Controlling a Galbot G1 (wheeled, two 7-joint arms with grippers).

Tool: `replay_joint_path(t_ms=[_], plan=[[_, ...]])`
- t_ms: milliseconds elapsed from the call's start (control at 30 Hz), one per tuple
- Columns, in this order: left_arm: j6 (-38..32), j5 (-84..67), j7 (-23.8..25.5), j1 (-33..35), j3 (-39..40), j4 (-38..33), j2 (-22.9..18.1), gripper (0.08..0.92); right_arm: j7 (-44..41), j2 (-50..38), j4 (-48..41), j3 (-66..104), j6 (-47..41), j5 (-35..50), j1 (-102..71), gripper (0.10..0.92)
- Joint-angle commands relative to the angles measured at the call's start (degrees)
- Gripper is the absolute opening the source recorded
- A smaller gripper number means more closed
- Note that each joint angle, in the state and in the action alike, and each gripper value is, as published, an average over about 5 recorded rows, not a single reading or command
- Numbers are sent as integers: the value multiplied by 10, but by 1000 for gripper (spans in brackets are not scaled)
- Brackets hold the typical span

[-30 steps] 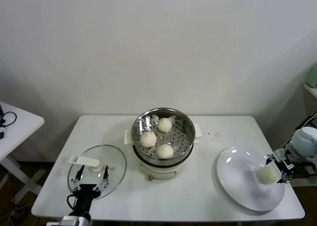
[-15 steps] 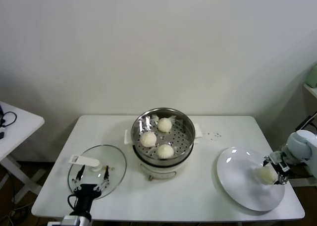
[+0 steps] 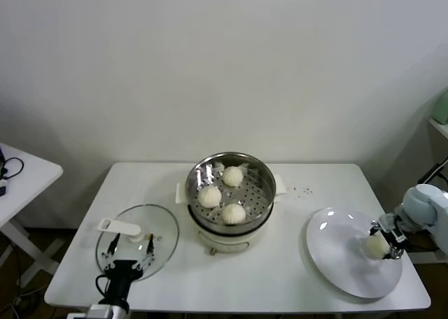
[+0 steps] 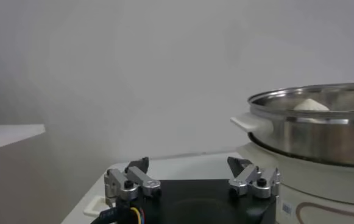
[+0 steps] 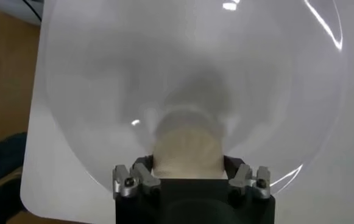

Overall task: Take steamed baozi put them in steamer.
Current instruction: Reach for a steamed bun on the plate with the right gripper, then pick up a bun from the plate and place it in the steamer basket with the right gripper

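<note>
Three baozi [image 3: 232, 175] lie on the perforated tray of the steel steamer [image 3: 260, 166] at the table's middle back. A fourth baozi [image 3: 376, 246] rests on the white plate [image 3: 336, 249] at the right. My right gripper [image 3: 380, 240] reaches in from the right edge, its fingers pressed against that bun's two sides; the right wrist view shows the bun [image 5: 189, 146] between the fingers of the gripper [image 5: 189, 161]. My left gripper [image 3: 129, 247] is open and empty at the front left, over the glass lid [image 3: 161, 228]; in the left wrist view the gripper [image 4: 187, 167] faces the wall, with the steamer [image 4: 311, 131] off to the right.
The glass lid with its white handle [image 3: 117, 226] lies flat on the table's front left. The plate [image 5: 103, 73] sits close to the table's front right edge. A small white side table [image 3: 28, 172] stands off to the left.
My right gripper has slid a little leftward onto the plate and closer around the bun. The bun has shifted only slightly. The left arm has not moved.
</note>
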Motion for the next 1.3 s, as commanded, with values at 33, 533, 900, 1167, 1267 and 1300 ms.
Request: replay_joint_path(t_ms=[33,533,900,1167,1267,1300], plan=[[-1,-1,0,1,1,0,-1,823,-1,-3,2,-4,-8,20,10,739],[-4,-3,0,2,18,-9,0,823,10,-16,49,-349,-173,375,412,736],[-3,-6,1,-1,28,-20,4,823,18,112,52,-620,-204,555,696,729],[-1,-14,1,-11,27,-17,5,823,17,242,28,-715,-207,645,760,733],[-2,-13,2,-14,27,-14,7,823,22,281,17,-724,-213,668,754,737],[-2,-13,3,-14,27,-14,8,823,24,293,13,-725,-216,677,748,737]])
